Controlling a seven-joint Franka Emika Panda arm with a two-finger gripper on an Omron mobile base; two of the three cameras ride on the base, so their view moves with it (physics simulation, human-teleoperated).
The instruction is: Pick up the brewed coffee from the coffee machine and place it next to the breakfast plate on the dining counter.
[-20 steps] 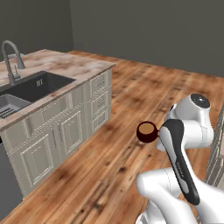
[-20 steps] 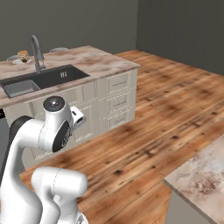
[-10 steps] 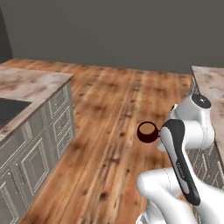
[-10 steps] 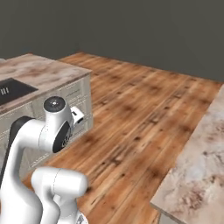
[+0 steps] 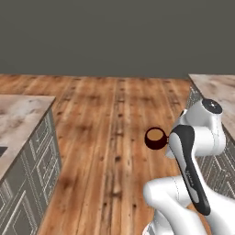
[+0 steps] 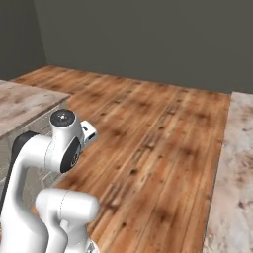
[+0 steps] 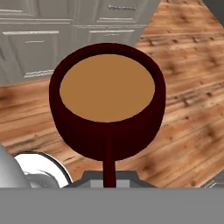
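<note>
Above the wooden floor (image 5: 105, 137), dark maroon mug (image 7: 107, 113) brimful of light-brown coffee, hand gripping its handle

You see the dark maroon mug (image 7: 107, 118) with a light-brown coffee surface. Below it lie the striped brown wood floor (image 5: 114, 128) and cream panelled cabinets (image 7: 65, 35).

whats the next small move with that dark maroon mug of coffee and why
Probably keep the dark maroon mug of light-brown coffee level and carry on toward the pinkish marbled counter with cream panelled cabinets. The mug is held up over the wooden plank floor, with its handle running down to the gripper, and the coffee is full to the rim.
</note>
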